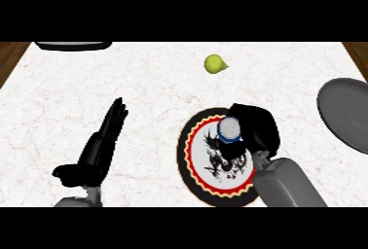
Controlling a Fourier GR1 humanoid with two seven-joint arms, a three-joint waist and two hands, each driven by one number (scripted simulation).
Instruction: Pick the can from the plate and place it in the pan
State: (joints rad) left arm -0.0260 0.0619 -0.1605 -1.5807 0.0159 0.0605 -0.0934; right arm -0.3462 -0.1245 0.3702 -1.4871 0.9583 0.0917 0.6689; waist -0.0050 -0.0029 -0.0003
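A decorated plate (205,160) with a black rim and red-yellow border lies on the marble counter, low and right of centre. On its upper part stands the can (230,130), silver top with a blue band. My right hand (257,129) is curled round the can from the right side. The grey pan (346,113) shows at the right edge, partly cut off. My left hand (101,143) rests open at the lower left, fingers straight and pointing up, well apart from the plate.
A yellow-green fruit (215,63) lies on the counter above the plate. A dark dish or pan edge (73,45) shows at the top left. Wooden edges border the counter at both upper corners.
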